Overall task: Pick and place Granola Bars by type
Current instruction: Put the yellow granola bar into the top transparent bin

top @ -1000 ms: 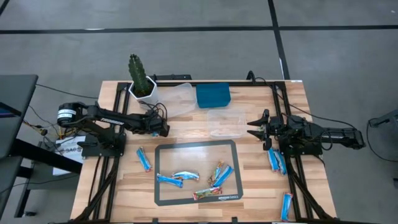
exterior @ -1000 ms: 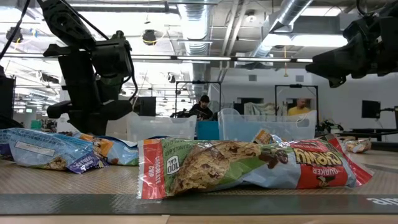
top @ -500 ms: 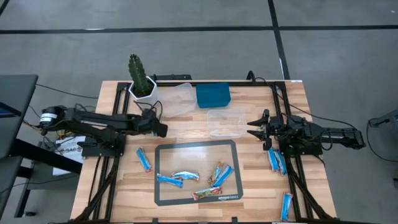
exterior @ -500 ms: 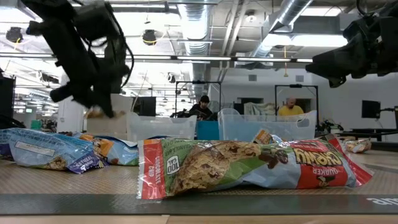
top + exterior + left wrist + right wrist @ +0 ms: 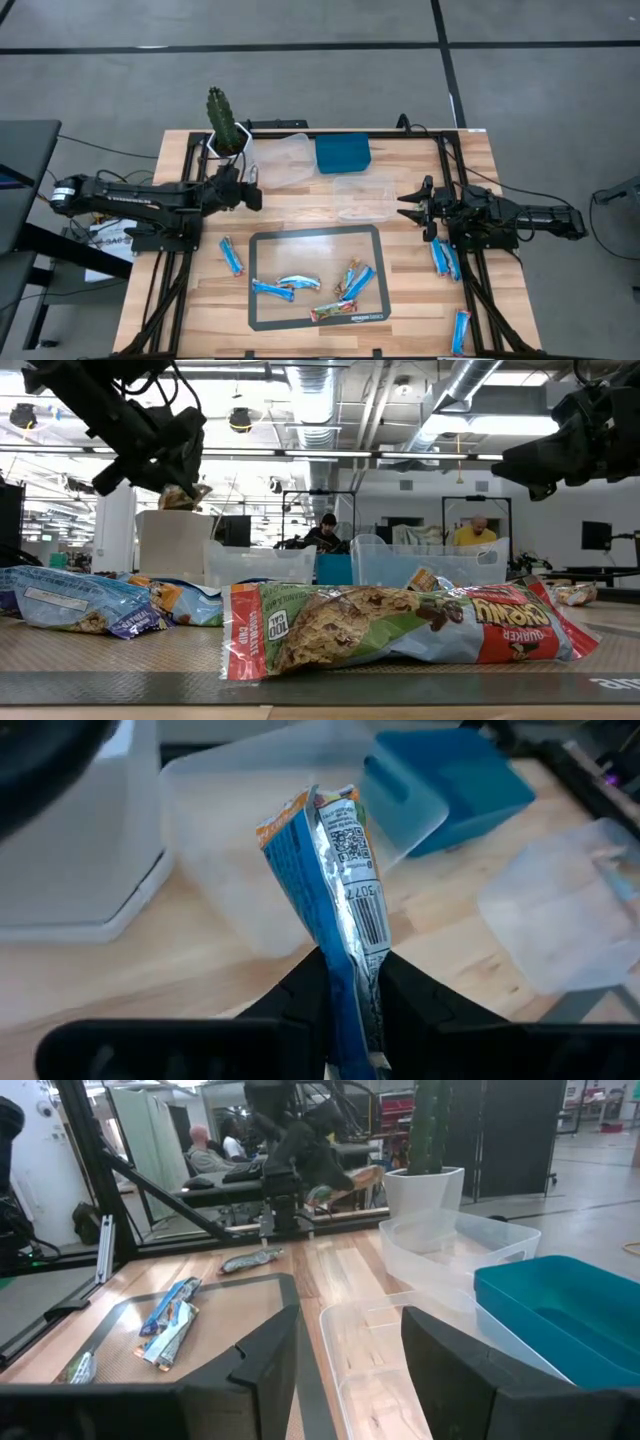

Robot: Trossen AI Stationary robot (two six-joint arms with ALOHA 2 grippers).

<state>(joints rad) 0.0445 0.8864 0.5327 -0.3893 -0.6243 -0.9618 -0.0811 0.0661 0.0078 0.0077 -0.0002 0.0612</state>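
Left gripper (image 5: 350, 982) clenched on one granola bar (image 5: 335, 880), blue wrapper with an orange end and silver seam, held upright by its lower end and raised clear of the table (image 5: 400, 280). Positioned, per high view, just beside the near-left clear tub (image 5: 280, 160), close to the white cactus pot (image 5: 232, 145). Bar hangs outside the tub rim, not yet over the cavity.

Right gripper (image 5: 405, 207) released, jaws apart and empty, waiting beside the second clear tub (image 5: 362, 196); blue bin (image 5: 343, 154) behind it.

Remaining bars: several on the dark mat (image 5: 265, 240), mostly blue, one red and multicoloured at the front edge (image 5: 390, 628); one blue bar (image 5: 231, 255) on bare wood left of the mat; more by the right arm's base (image 5: 445, 258).

Step in hand, by judgement: delivery of the held bar into the tub assigned to its type.

Recommended practice:
- Carry forward until the whole bar sits over the tub opening, well inside the rim.
- Keep height enough to clear the tub wall; thin plastic likely to shift if nudged.
- Steer clear of the pot and cactus.
- Lower before release; a light foil bar dropped from height may bounce or lodge on the rim.
- Open fully and lift straight up, as the wrapper may cling.
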